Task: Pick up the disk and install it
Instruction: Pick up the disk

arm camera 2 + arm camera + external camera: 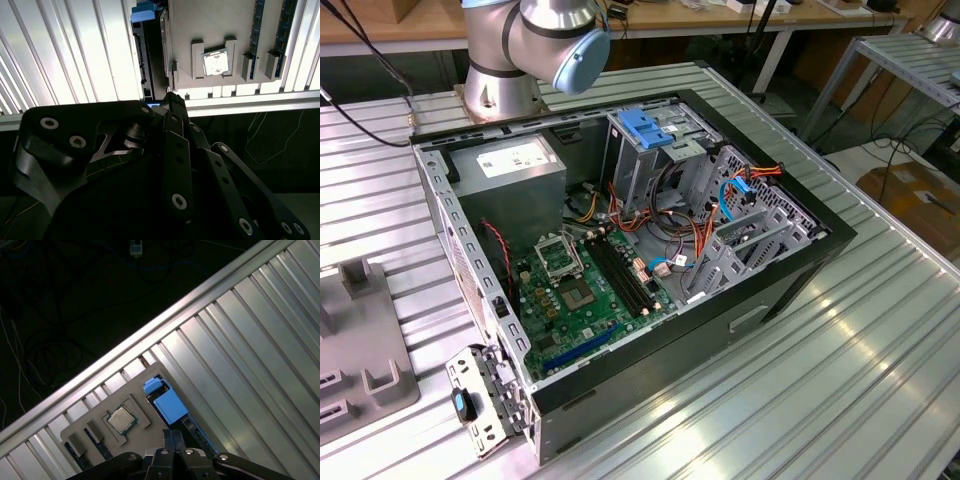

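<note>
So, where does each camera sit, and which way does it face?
Exterior view: off the arm, raised, facing down onto the open computer case; the arm's base joints show beyond the case.
First wrist view: on the arm, facing down at the grey tray with the disk standing in it; the shut gripper shows.
Second wrist view: on the arm, facing along the gripper linkage to the same tray and disk.
Shared: both wrist views show gripper, disk, tray and processor chip.

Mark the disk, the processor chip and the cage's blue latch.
disk (170,407), first wrist view, its blue side rail.
processor chip (121,420), first wrist view, middle of its metal lid.
blue latch (648,127), exterior view, its flat top.
</note>
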Controlling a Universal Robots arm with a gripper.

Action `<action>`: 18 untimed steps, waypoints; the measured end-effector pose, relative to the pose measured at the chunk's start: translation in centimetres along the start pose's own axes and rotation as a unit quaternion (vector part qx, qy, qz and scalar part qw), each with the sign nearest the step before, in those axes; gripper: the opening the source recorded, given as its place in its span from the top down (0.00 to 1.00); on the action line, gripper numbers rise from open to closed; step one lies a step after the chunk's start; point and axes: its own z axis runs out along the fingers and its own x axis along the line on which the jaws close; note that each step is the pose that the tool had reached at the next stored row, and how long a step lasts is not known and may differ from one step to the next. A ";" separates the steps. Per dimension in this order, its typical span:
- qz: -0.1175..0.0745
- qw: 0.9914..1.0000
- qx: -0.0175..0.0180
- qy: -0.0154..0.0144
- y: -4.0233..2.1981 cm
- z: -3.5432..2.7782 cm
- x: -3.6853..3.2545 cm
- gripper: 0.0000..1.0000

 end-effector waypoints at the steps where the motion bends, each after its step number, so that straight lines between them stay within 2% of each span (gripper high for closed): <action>1: 0.000 1.000 0.000 0.000 0.00 0.00 0.00 0.89; 13: -0.001 1.000 0.000 0.000 -0.07 0.08 -0.08 0.89; 18: -0.022 1.000 0.000 0.001 -0.19 0.21 -0.23 0.89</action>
